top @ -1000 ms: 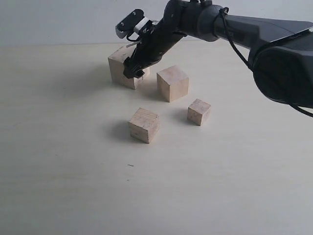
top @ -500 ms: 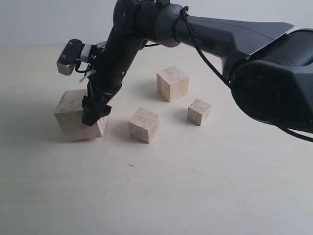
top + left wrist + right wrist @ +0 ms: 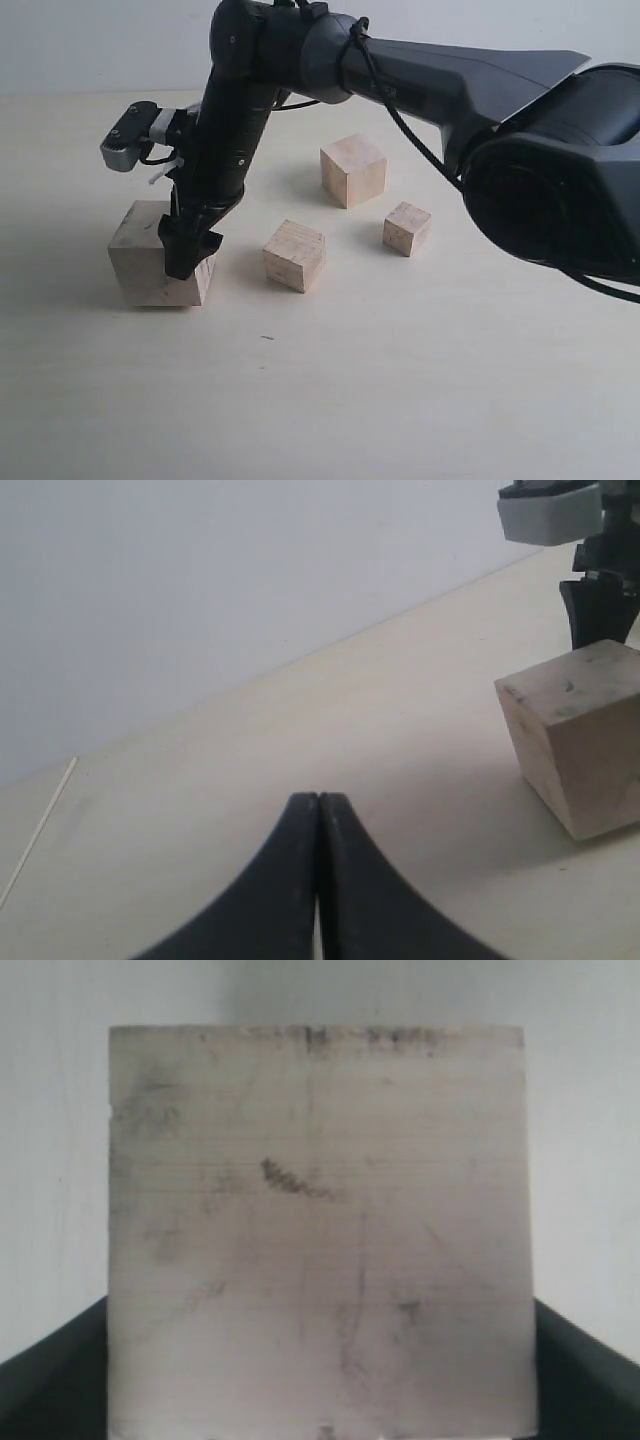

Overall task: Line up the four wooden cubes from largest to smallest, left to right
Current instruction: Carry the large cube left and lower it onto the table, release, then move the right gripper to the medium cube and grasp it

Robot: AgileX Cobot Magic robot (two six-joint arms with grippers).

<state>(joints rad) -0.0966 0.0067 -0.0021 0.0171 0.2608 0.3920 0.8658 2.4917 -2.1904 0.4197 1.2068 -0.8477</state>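
**A:** What is seen nearest, low in the exterior frame?

**B:** Bare table (image 3: 350,400), pale and matt, is seen across the whole lower frame. Open room is left there from edge to edge, broken only by one tiny dark speck.

**A:** Where is the big cube found?

**B:** The big cube (image 3: 150,265) is found at mid-left, clamped by the right gripper (image 3: 188,245), whose dark fingers are closed on its sides. Whether it is set down or held just off the table cannot be told. In the right wrist view its face fills the frame. Raw pale wood is shown, square-edged and finely grained, with dark scuffs along the upper edge and a smear near the middle.

**A:** How much room is left around it?

**B:** Wide table is left to its left and front. On its right only a narrow gap is left before the third cube (image 3: 295,255). The small cube (image 3: 407,228) is placed right of centre, apart from the third. The second cube (image 3: 353,170) is set farther back, above centre, well apart from the big one. All three are sharp-edged, unfinished light wood, each turned corner-forward.

**A:** And the left gripper?

**B:** The left gripper (image 3: 318,805) is shown only in its own view, at bottom centre. Its black tapered fingers are pressed together with nothing between. Farthest back, the table is met by a plain grey wall (image 3: 100,40), and the black right arm (image 3: 450,70) is stretched in from the upper right.
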